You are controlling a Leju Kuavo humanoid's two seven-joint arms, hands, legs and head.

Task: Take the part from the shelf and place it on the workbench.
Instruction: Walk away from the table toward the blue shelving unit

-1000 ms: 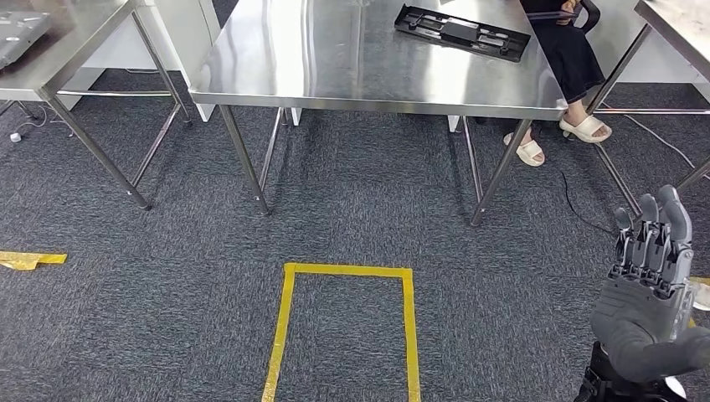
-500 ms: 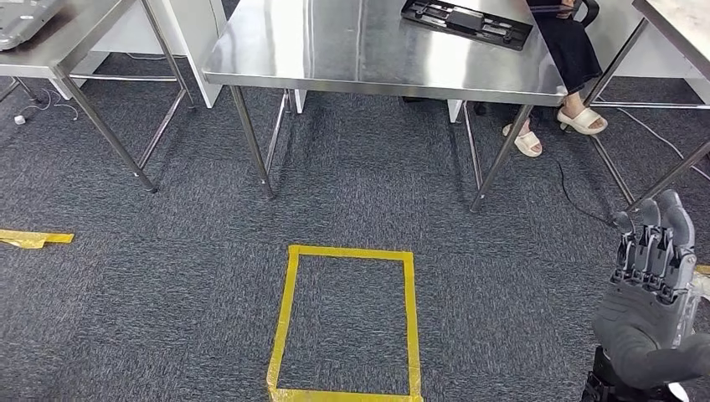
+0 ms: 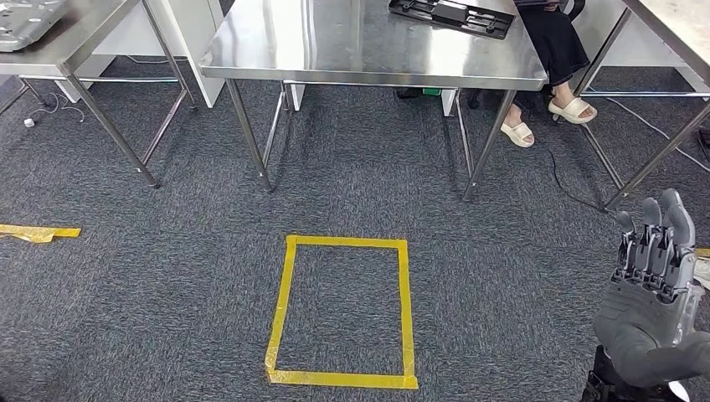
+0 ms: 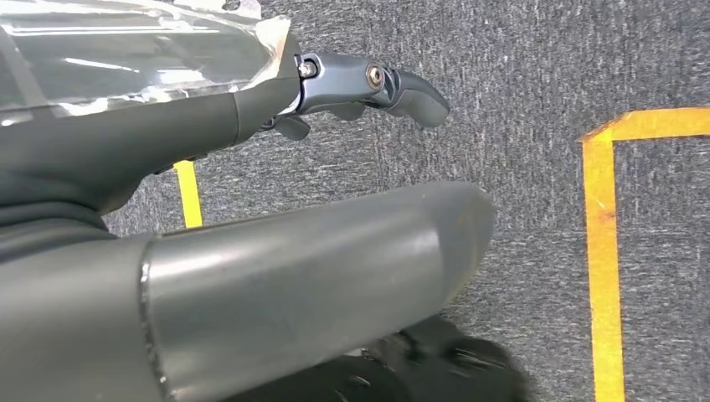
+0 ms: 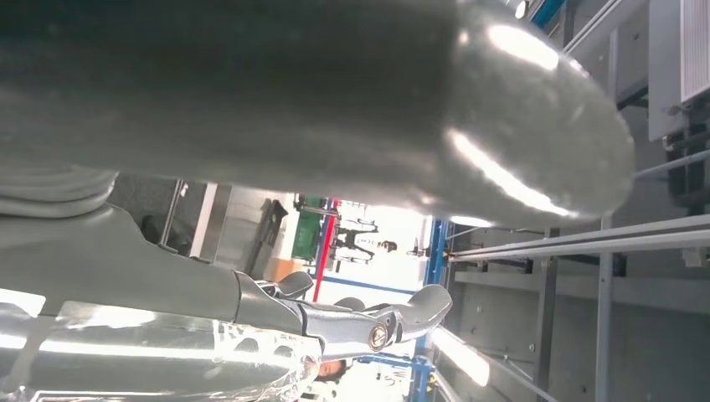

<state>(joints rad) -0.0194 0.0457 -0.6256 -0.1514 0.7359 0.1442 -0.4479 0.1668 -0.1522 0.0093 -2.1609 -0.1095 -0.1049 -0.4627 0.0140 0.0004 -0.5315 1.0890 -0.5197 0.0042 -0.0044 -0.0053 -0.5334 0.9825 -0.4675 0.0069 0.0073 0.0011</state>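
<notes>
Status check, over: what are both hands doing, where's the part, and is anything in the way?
Right hand raised, empty, fingers apart. Left hand empty, over carpet. Black part lies on the steel workbench. Seated person behind it; yellow tape square on floor ahead.

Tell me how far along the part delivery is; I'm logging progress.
Done, it seems: a black flat plastic part already lies on the steel workbench. In hand: nothing; the right robot hand is raised with fingers apart, the left robot hand hangs empty over the grey carpet. Nothing looks left, unless more parts follow.
</notes>
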